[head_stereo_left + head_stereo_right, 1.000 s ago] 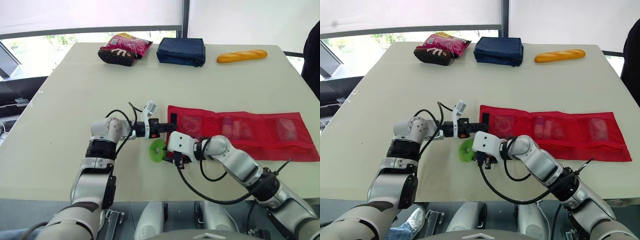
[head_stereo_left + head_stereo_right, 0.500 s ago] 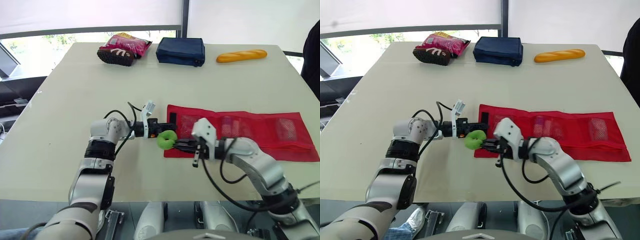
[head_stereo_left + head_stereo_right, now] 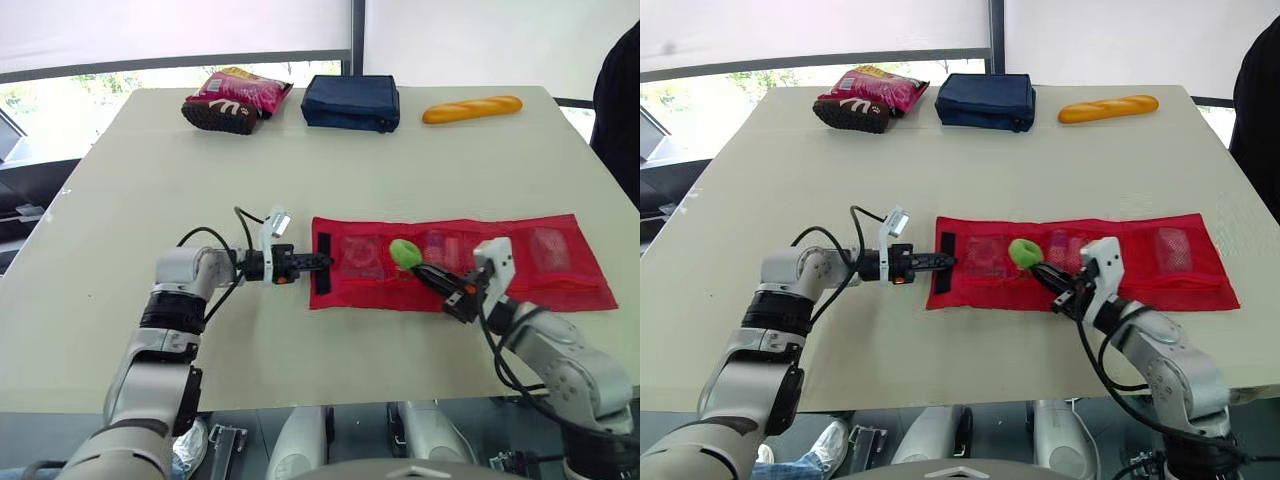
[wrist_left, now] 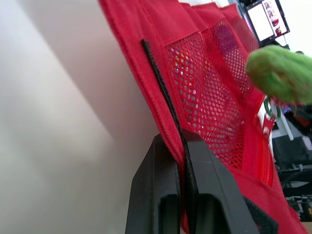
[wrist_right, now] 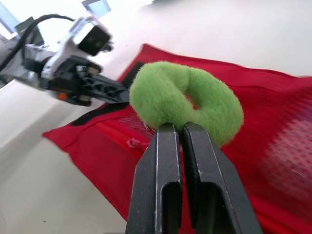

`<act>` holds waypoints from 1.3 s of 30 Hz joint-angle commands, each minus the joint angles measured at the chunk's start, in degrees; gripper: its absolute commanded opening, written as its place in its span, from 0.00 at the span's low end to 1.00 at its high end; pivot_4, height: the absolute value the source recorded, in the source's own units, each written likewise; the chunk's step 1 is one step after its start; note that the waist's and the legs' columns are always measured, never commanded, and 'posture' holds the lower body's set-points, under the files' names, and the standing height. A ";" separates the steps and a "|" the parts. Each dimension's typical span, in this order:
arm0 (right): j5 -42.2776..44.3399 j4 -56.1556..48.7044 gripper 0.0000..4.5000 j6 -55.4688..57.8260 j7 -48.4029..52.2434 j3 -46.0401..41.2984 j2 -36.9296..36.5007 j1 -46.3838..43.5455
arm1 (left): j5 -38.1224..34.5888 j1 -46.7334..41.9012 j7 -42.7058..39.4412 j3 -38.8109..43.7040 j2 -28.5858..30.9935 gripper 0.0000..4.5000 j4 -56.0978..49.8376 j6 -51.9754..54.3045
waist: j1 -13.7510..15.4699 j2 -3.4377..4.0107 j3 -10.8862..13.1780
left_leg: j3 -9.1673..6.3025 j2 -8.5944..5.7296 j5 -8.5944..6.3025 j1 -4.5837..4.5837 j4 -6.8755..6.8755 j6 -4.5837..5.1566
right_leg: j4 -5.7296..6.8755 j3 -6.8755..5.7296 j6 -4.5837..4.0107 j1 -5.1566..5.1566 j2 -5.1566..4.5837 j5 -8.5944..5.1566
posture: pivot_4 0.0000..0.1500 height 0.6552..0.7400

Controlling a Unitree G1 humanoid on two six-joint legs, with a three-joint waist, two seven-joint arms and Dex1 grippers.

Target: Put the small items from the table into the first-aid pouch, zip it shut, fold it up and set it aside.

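Left eye view gives you the whole spread: the first-aid pouch (image 3: 580,290) lies unfolded and flat on the table (image 3: 120,200), stretched along the front edge from about the middle toward the right edge. Your left gripper (image 3: 322,262) is at the pouch's left end, fingers clenched on the red fabric right by the black strip (image 4: 161,80) that runs across that end; the left wrist view confirms it, with the cloth pinched tight between the two black fingers (image 4: 156,190). Now the right side: your right gripper (image 3: 418,269) is grasping the green fuzzy ring (image 3: 404,251), and it hangs above the pouch, over the mesh pockets (image 3: 360,255) nearer the left end. From the right wrist view you see the ring (image 5: 214,105) clamped by its lower rim, the fingers pressed close together on the fluff, red mesh underneath and the left gripper beyond it. Whether the ring touches the mesh, you cannot tell from these angles. Some small things show faintly through the pockets, too blurred to name. Along the back edge of the table, well apart from the action, sit a snack bag (image 3: 235,97), a navy case (image 3: 350,101) and a bread roll (image 3: 471,108). At the right edge, a person (image 3: 618,110) in dark clothing stands just beside the table.
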 commanded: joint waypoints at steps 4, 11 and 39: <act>3.65 -3.46 0.01 -1.69 -2.61 -8.33 -2.05 4.99 | 1.62 1.01 -2.97 0.48 4.52 0.00 -0.45 -2.24 | 0.10 0.00 0.00 | 0.01 0.01 0.00 0.00 0.00 0.00 | 0.00 0.00 0.18 0.00 0.00 -0.11 | 1.00 1.00; 5.95 2.32 0.01 -4.98 -3.16 -22.60 -6.61 9.59 | 2.83 1.31 -6.30 0.35 8.48 0.00 0.08 -4.48 | 0.21 -0.01 0.02 | 0.09 0.00 -0.01 -0.04 -0.01 0.02 | -0.06 0.03 0.19 -0.01 -0.04 -0.11 | 1.00 1.00; 12.88 10.05 0.96 -2.98 -6.37 -29.08 -10.07 10.96 | 15.87 -9.67 -5.79 1.03 14.05 0.32 25.79 -25.91 | 0.14 -0.01 0.05 | 0.23 0.09 -0.02 -0.03 -0.08 0.05 | -0.02 0.11 0.21 -0.09 0.12 -0.13 | 1.00 1.00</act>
